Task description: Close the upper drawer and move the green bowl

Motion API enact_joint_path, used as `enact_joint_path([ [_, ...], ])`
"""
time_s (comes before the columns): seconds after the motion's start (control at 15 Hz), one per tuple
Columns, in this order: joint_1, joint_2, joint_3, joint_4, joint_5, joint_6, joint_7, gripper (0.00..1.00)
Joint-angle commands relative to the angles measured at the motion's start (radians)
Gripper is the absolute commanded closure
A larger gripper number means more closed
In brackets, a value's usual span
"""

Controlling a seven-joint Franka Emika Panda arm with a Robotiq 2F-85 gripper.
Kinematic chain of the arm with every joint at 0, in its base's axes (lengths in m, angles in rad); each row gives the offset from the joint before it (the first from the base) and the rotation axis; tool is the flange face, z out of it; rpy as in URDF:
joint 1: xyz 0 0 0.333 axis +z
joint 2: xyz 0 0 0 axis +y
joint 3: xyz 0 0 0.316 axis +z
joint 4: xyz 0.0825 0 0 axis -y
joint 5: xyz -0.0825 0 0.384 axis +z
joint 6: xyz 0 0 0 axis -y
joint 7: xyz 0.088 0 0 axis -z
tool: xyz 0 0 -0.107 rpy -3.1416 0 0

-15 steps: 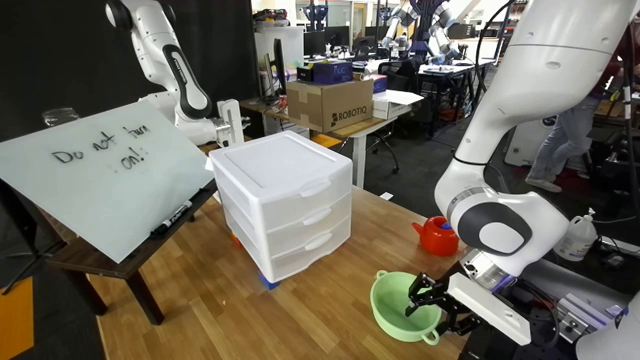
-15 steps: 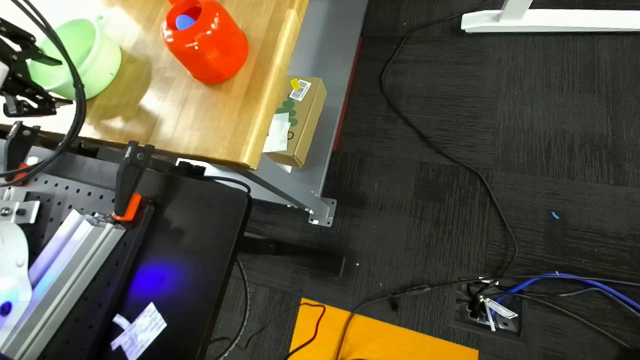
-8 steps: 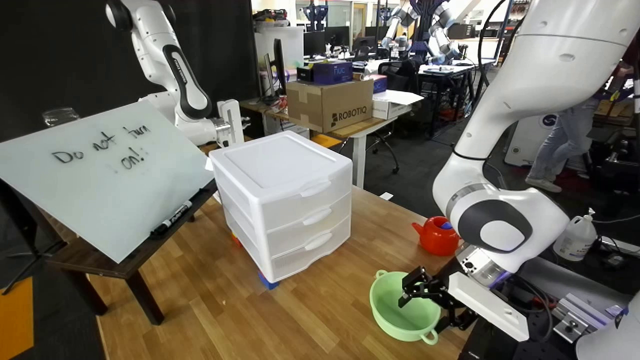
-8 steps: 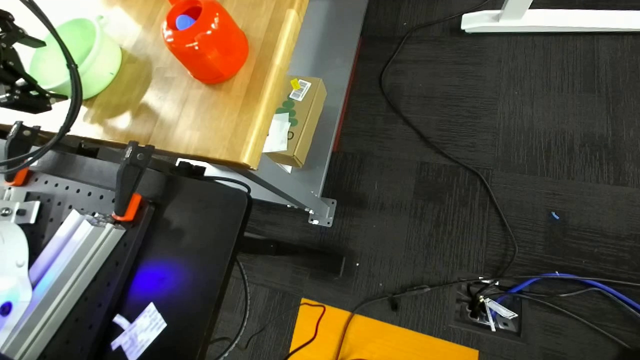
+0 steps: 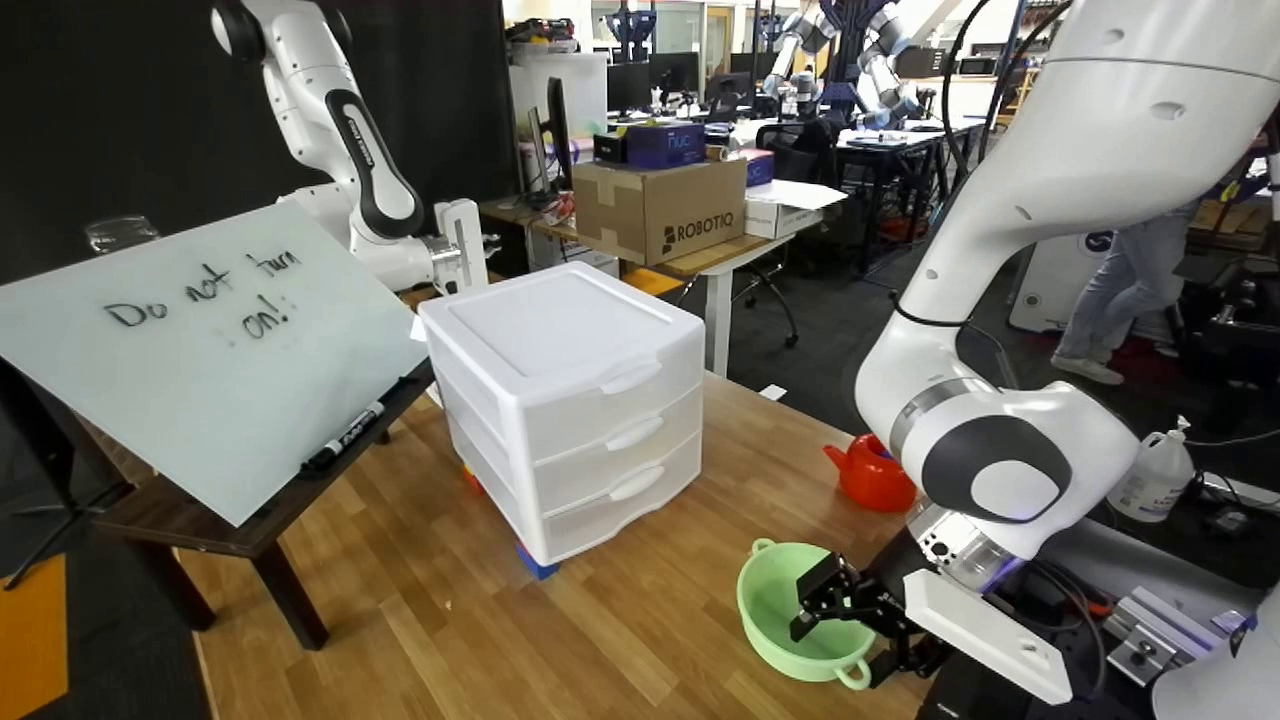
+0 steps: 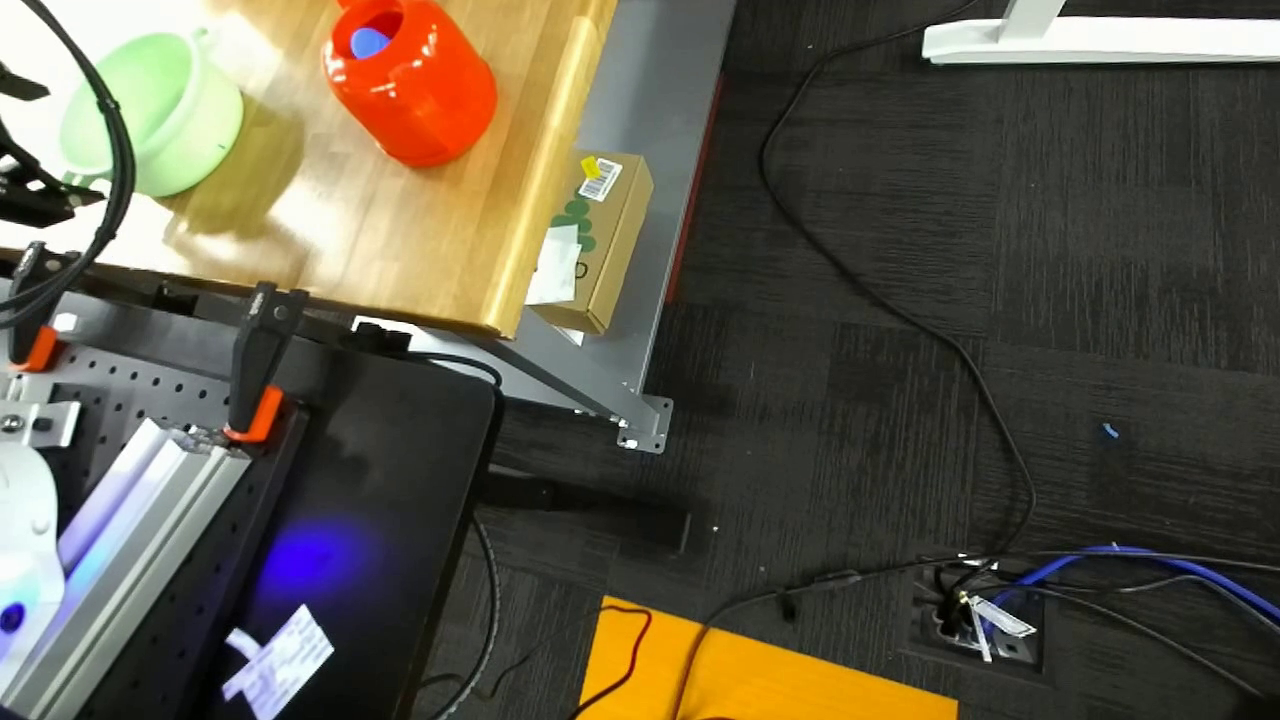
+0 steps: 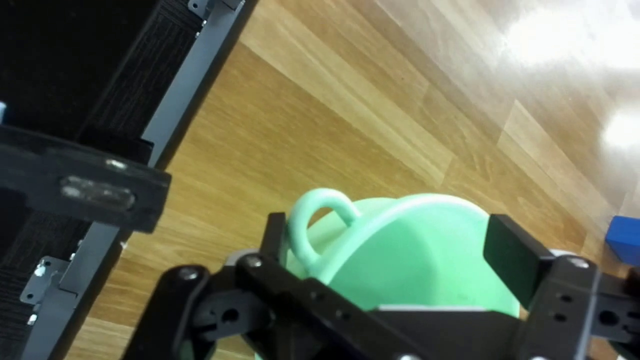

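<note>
The upper drawer is shut, flush with the front of the white cabinet, in an exterior view. The green bowl stands on the wooden table near the robot's base; it also shows in an exterior view and in the wrist view. My gripper is open at the bowl's near rim. In the wrist view the gripper has its left finger outside the loop handle, close to or touching it. Its right finger is over the bowl's inside. An exterior view shows only part of the gripper at the picture's left edge.
A red teapot stands behind the bowl, partly covered by the arm; it also shows in an exterior view. A whiteboard on a dark stand is beside the cabinet. Black clamps sit at the table edge.
My gripper has moved a little left over the bowl in an exterior view, fingers still open. The bowl has shifted very slightly the same way. The drawer has not moved.
</note>
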Motion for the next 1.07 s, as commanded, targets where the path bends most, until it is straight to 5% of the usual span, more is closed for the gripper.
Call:
enact_joint_path([
  [0.0,0.077,-0.046,0.017,0.001,0.0,0.057,0.033,0.0],
  [0.67,0.45,-0.136,0.125,-0.007,0.001,0.251,0.145,0.0],
  [1.0,0.508,-0.121,0.129,0.036,-0.066,0.367,0.071,0.0],
])
